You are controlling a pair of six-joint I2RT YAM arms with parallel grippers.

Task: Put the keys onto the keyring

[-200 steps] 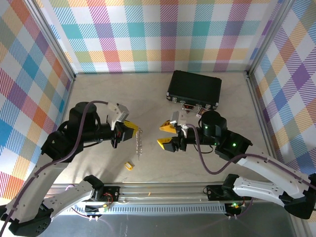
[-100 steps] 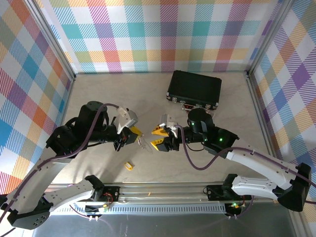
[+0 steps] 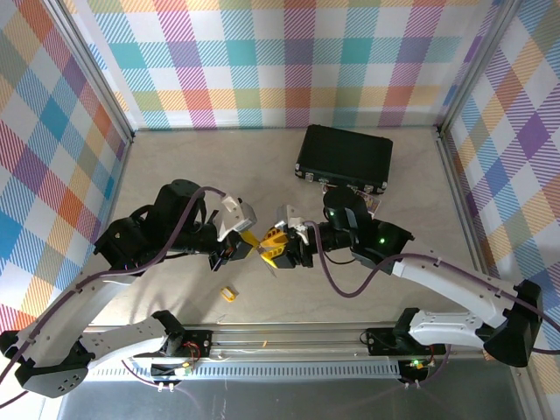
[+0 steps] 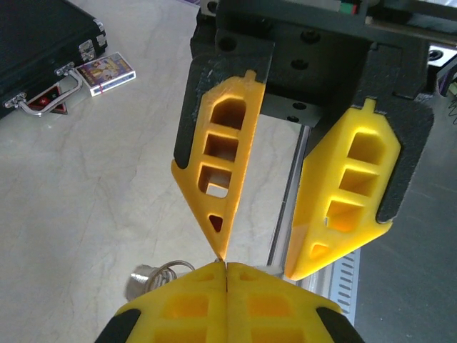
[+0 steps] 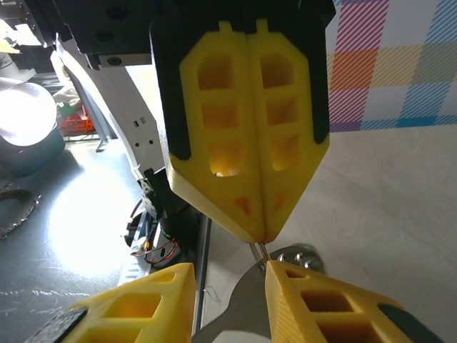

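left claw [image 3: 248,240]: yellow plastic fingers with cut-out lattice windows and black backing, pressed flat together into one wedge, pinching the keyring at the very tip.
keyring [image 4: 170,267]: thin grey wire, curved, sticking out from the left claw's closed tips, held up off the table.
keys [image 5: 296,256]: shiny silvery metal with a rounded head, hanging just below the pinch. how many there are i cannot tell.
right claw [image 3: 274,249]: same yellow lattice wedges, jaws standing a modest way apart and clamped on nothing. one finger tip sits right against the left claw's tips.
yellow piece [image 3: 229,293]: tiny and blocky, lying alone on the table, nearer the rail than the claws.
table [image 3: 175,166]: pale, stone-like, faintly veined, matte.
black case [image 3: 343,157]: flat, rectangular, with a pebbled skin and metal latches and handle, toward the back right, well apart from the claws.
card box [image 4: 106,71]: small and printed, just beside the case's handle.
rail [image 3: 289,337]: ribbed aluminium along the near edge.
walls [image 3: 280,61]: bright plaid cloth.
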